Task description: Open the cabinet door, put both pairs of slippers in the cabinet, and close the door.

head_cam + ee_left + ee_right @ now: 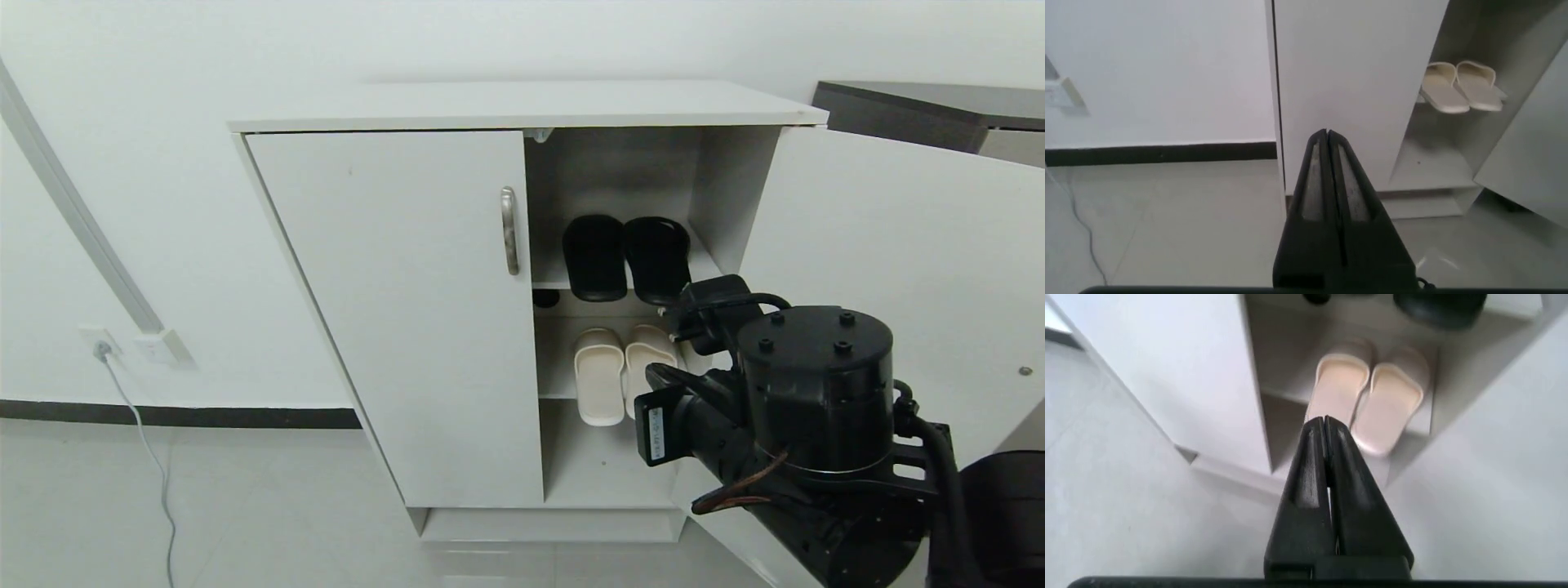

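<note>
standing on pale floor (245, 506) against a white wall (163, 65), the cabinet (392, 310) has one door (898, 269) open; left gripper (1327, 135) and right gripper (1325, 420) pressed together, empty.

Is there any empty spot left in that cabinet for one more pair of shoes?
Yes: the bottom shelf, below the cream slippers, is bare, and so is the cabinet top. The shelves holding the black slippers and the cream pair are crowded.

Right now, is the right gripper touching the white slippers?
Apart. The left wrist view shows the white slippers alone on their shelf, nothing against them; the right gripper stands off.
</note>
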You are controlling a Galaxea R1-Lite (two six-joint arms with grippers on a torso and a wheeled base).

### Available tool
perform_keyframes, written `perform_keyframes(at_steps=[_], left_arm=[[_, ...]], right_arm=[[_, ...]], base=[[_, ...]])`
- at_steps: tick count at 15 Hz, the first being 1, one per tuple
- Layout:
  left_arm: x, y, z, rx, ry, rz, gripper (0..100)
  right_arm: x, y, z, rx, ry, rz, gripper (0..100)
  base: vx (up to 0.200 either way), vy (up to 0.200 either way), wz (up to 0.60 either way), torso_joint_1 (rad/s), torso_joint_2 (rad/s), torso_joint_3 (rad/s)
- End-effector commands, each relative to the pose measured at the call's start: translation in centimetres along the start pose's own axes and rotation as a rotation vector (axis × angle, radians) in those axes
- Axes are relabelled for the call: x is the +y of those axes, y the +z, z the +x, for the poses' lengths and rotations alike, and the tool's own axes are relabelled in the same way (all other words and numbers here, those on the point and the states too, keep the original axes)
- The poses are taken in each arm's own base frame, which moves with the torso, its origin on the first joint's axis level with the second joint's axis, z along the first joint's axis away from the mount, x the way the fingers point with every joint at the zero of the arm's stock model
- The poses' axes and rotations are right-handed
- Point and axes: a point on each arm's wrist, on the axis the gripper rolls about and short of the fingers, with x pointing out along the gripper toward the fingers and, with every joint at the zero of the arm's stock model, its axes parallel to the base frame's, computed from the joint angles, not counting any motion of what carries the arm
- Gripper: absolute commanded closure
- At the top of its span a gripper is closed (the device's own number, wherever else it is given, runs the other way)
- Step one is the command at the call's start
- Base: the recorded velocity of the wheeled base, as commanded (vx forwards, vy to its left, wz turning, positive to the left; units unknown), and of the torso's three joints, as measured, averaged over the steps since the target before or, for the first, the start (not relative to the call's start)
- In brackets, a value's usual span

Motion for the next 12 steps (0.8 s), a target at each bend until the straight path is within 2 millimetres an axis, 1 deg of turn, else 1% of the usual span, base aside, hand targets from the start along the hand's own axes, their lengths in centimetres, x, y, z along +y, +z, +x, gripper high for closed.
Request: perform_keyframes(at_steps=[1,12], left_arm=[[0.00,0.00,0.01,0.002,0.001,0.000,100],[0.01,0.00,0.01,0.002,0.002,-0.002,100]], right_arm=[[0.04,-0.11,0.07,0.003,-0.002,-0.003,100],[0.05,-0.39,0.28,0.011,-0.004,-0.009,100]], base=[[-0.200,0.000,0.00,-0.002,0.00,-0.002],[0.000,0.000,0.00,0.000,0.00,0.000]])
